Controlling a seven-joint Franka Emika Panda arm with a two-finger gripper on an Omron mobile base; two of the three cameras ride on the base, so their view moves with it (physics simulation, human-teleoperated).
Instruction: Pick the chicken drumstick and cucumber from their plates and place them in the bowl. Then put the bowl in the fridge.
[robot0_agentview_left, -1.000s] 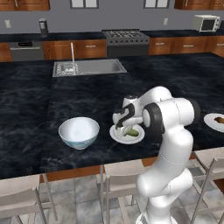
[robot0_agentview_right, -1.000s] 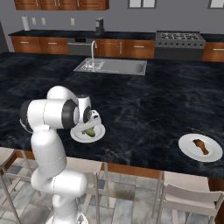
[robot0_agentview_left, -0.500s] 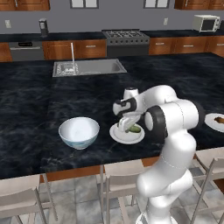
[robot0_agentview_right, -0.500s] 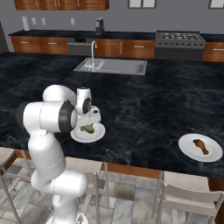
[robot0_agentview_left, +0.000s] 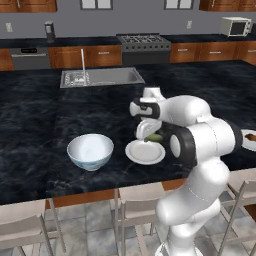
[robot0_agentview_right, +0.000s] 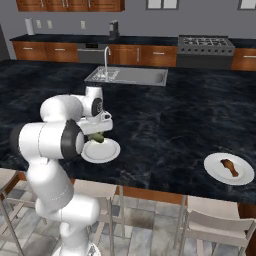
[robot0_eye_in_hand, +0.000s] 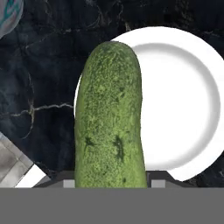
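My gripper (robot0_agentview_left: 145, 132) is shut on the dark green cucumber (robot0_agentview_left: 154, 137) and holds it just above its bare white plate (robot0_agentview_left: 145, 154). In the hand view the cucumber (robot0_eye_in_hand: 109, 118) runs lengthwise from between the fingers, with the plate (robot0_eye_in_hand: 183, 100) below it. The bowl (robot0_agentview_left: 90, 150), white inside, stands to the plate's left on the dark counter. In the right base view the reddish-brown chicken drumstick (robot0_agentview_right: 230, 167) lies on a second plate (robot0_agentview_right: 220, 175) far to the right, away from the gripper (robot0_agentview_right: 98, 134). The fridge is out of view.
A sink (robot0_agentview_left: 101, 77) with a tap lies farther back on the island. Chairs (robot0_agentview_left: 136, 200) line the island's near edge. A stove (robot0_agentview_left: 143, 42) and a microwave (robot0_agentview_left: 235, 25) stand along the back wall.
The gripper has risen with the cucumber, lifting it off the plate. The bowl and the drumstick have stayed put.
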